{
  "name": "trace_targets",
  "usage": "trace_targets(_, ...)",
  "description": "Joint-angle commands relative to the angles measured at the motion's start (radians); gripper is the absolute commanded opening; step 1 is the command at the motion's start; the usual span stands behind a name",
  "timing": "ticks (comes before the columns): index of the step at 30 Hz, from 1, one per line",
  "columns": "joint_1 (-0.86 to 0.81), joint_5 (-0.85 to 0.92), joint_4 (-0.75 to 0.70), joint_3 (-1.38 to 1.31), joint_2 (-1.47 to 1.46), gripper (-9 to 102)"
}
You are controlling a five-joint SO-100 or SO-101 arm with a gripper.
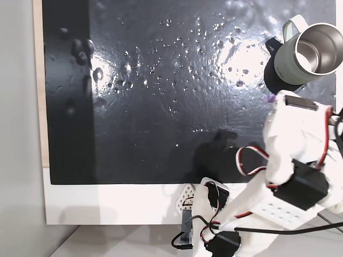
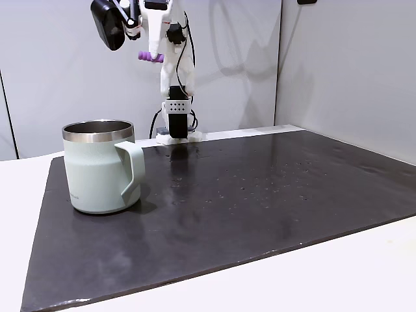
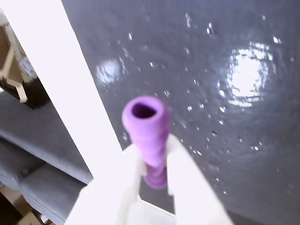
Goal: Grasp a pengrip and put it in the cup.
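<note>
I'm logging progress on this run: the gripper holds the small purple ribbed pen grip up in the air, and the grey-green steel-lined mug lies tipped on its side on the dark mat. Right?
Not quite. The grey-green steel-lined mug stands upright on the dark mat, mouth up, as a fixed view shows. The rest holds: the gripper pinches the small purple ribbed pen grip in the air.

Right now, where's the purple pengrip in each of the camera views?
A fixed view: pengrip, a purple sliver right of centre, just below the cup.
A fixed view: pengrip high at top left, above the cup.
Wrist view: centre, clamped in the gripper.
Shared landmark: black mat.
</note>
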State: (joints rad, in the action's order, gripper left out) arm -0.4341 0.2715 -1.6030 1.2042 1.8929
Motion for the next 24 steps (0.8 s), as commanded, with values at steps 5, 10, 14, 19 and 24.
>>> trace_targets(5,-0.084,0.014,0.107,-0.224,-0.181,0)
trace_targets(10,-0.104,-0.006,0.124,-0.437,-0.357,0)
trace_targets(14,-0.114,-0.012,0.176,-0.537,-0.456,0)
trace_targets(19,-0.112,-0.012,0.207,-0.635,-0.565,0)
trace_targets(24,-0.107,0.002,0.132,-0.723,-0.606,15)
